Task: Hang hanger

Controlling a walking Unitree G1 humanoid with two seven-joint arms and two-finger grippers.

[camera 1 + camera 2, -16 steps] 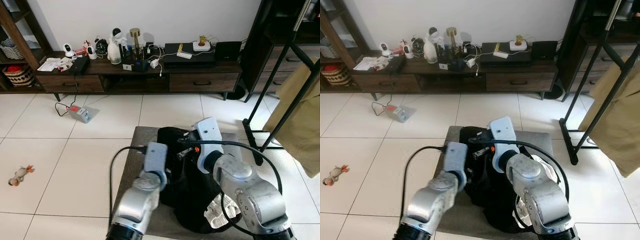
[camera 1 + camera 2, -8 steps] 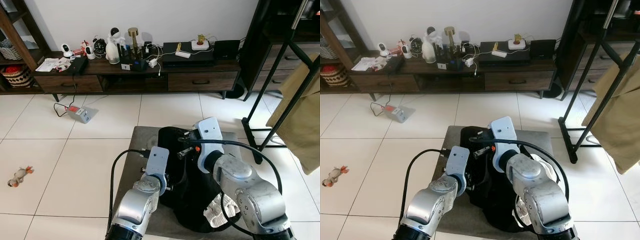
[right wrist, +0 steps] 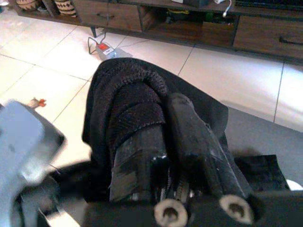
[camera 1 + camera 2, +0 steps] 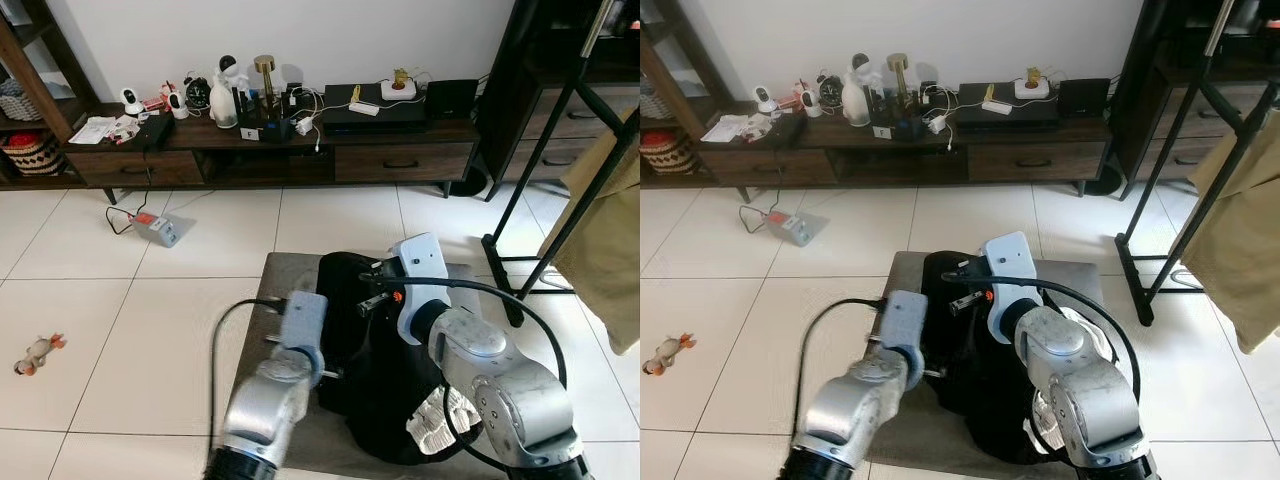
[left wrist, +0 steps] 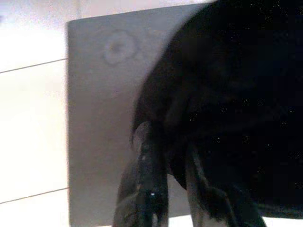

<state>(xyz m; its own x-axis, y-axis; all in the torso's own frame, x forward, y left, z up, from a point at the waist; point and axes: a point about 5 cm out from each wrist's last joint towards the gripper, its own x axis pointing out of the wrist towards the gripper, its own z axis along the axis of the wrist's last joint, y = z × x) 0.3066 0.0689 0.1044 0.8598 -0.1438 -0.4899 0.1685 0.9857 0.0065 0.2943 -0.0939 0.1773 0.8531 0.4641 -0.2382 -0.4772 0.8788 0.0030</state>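
A black garment lies heaped on a grey mat on the tiled floor in front of me. My right gripper is raised over the heap and shut on a fold of the black knit fabric, which wraps over one finger. My left gripper is low at the garment's left edge. In the left wrist view its two fingers stand slightly apart at the dark hem, above the mat. A black clothes rack stands at the right with a tan garment hanging from it.
A dark wooden TV console crowded with small items runs along the back wall. A power strip with its cable and a small toy lie on the floor at the left. A white patterned cloth shows beside the black garment.
My left arm has shifted a little to the left and down along the garment's edge. The right gripper keeps its hold on the fabric in the same place.
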